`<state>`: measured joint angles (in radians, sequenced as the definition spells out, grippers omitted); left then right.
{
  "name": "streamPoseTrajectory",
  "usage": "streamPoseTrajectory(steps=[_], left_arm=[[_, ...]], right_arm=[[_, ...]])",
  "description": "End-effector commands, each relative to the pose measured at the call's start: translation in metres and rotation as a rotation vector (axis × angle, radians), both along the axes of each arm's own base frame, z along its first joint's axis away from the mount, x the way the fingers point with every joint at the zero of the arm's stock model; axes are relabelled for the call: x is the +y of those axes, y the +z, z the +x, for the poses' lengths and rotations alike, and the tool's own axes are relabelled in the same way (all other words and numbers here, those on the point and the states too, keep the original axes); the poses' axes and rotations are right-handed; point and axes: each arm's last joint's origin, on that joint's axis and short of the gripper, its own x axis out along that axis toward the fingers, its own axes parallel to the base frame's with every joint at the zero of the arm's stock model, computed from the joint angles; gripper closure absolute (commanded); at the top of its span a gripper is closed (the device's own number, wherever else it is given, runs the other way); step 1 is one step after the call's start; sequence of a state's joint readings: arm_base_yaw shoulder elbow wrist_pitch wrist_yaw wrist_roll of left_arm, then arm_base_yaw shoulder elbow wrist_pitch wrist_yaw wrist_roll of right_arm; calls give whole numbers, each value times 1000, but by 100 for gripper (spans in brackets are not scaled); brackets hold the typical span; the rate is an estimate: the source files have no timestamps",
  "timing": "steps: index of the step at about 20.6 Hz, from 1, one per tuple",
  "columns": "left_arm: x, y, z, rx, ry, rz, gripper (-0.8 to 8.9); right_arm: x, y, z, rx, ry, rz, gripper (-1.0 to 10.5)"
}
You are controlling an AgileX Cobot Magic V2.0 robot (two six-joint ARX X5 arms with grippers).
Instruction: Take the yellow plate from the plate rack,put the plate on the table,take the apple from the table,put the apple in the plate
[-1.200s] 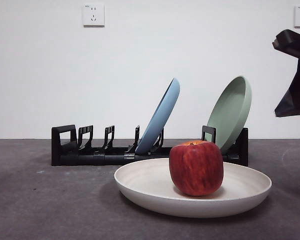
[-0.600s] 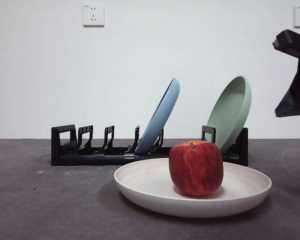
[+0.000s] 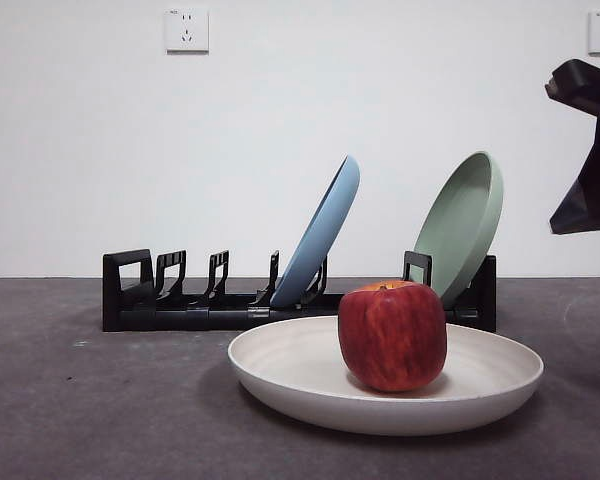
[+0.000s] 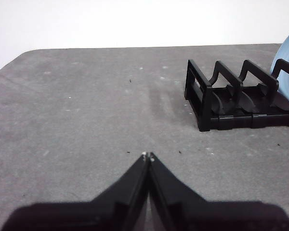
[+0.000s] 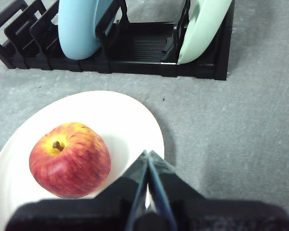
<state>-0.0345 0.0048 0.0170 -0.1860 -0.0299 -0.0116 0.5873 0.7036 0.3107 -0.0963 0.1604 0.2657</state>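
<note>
The cream yellow plate lies flat on the grey table in front of the black plate rack. The red apple sits in the plate, right of its middle; the right wrist view shows both, the apple and the plate. My right gripper is shut and empty, held up by the plate's right rim, and shows as a dark shape at the right edge of the front view. My left gripper is shut and empty over bare table, beside the rack's loop end.
A blue plate and a pale green plate lean in the rack's slots. The rack's left slots stand empty. Two wall sockets are on the white wall behind.
</note>
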Motion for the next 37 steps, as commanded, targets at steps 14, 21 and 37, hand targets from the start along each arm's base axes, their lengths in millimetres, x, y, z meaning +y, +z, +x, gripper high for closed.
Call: streamPoseTrajectory(steps=[14, 21, 37], left_arm=[[0, -4, 0, 11, -2, -8, 816], [0, -4, 0, 11, -2, -8, 816], [0, -4, 0, 11, -2, -8, 816]], right_arm=[[-8, 1, -6, -18, -28, -35, 946], [-56, 27, -25, -283, -255, -75, 946], [-73, -30, -36, -374, -286, -121, 946]])
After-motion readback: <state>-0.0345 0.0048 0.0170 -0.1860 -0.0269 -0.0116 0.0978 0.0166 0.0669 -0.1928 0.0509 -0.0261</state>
